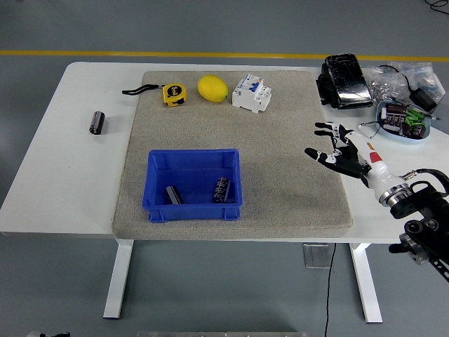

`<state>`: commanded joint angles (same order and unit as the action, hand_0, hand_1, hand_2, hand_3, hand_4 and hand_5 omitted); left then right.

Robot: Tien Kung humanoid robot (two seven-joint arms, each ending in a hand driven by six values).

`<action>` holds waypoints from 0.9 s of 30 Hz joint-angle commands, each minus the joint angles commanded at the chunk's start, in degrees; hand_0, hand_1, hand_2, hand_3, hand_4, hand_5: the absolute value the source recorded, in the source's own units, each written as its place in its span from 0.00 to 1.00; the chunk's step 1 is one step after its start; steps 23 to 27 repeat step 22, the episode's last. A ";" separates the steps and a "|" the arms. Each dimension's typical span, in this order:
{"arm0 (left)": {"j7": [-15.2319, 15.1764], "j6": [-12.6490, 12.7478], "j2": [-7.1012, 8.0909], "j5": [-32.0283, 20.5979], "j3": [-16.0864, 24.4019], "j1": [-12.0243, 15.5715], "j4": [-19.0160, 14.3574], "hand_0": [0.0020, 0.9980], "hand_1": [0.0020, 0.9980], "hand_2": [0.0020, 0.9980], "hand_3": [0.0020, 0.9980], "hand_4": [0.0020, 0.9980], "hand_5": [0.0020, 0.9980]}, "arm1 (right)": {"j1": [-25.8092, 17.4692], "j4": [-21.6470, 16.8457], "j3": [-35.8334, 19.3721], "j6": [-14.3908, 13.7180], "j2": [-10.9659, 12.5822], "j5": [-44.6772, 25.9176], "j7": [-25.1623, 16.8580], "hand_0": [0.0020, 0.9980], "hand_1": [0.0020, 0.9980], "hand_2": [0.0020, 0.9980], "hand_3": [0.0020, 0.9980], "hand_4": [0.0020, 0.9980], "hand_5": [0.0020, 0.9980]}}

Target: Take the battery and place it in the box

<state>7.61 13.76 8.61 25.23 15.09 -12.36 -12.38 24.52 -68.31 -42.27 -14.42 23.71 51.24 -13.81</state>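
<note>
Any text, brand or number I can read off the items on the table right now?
None is legible.
Circuit breaker: blue markings, too small to read.
Tape measure: dark label, blurred.
Batteries in the blue box and the loose battery: print cannot be made out.

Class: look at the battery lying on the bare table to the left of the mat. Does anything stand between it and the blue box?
Nothing visible does. The battery lies alone on the white table; only bare tabletop and open mat separate it from the blue box, which already holds two batteries.

one high head view, looking forward and down, whole table (84,189) in frame (near edge lowest)
</note>
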 joint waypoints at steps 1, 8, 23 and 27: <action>0.00 0.00 0.00 -0.01 0.00 -0.01 0.00 0.70 0.68 0.72 0.60 0.61 0.49 | -0.10 0.11 -0.20 0.49 -0.01 -1.99 0.01 0.00 0.05 0.80 0.83 1.00 0.65; -0.05 -0.01 0.01 0.00 -0.06 -0.10 0.01 0.70 0.68 0.72 0.60 0.61 0.49 | -0.93 0.54 -2.34 1.97 -0.16 -18.75 -0.32 0.00 0.05 0.80 0.83 1.00 0.68; -0.08 0.02 0.01 -0.09 -0.11 -0.10 0.01 0.70 0.68 0.72 0.60 0.61 0.49 | -2.90 1.76 -5.51 1.79 -2.24 -23.44 -1.29 0.00 0.05 0.80 0.83 1.00 0.69; -0.08 0.02 0.01 -0.09 -0.11 -0.10 0.01 0.70 0.68 0.72 0.60 0.61 0.49 | -2.90 1.76 -5.51 1.79 -2.24 -23.44 -1.29 0.00 0.05 0.80 0.83 1.00 0.69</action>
